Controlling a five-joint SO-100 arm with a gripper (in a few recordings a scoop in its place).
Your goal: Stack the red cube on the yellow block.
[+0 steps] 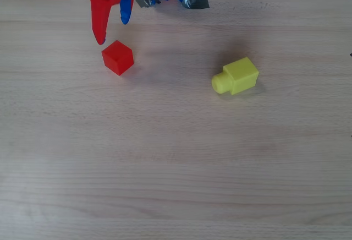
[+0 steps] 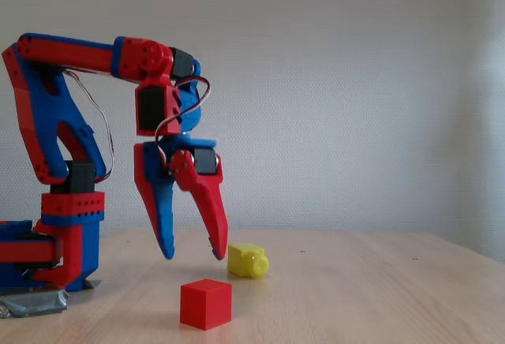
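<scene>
My arm reaches forward from its base, the wrist bent so my end effector (image 2: 192,256) points straight down. Its red and blue fingers stand spread apart, holding nothing, tips hanging in the air.

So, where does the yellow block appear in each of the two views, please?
Overhead view: the yellow block lies right of centre in the upper half, stud pointing left, apart from the red cube.
Fixed view: it sits on the table near the middle, behind and slightly right of the red cube, stud pointing right.
Shared landmark: the open gripper, raised above the table close to the red cube.
</scene>
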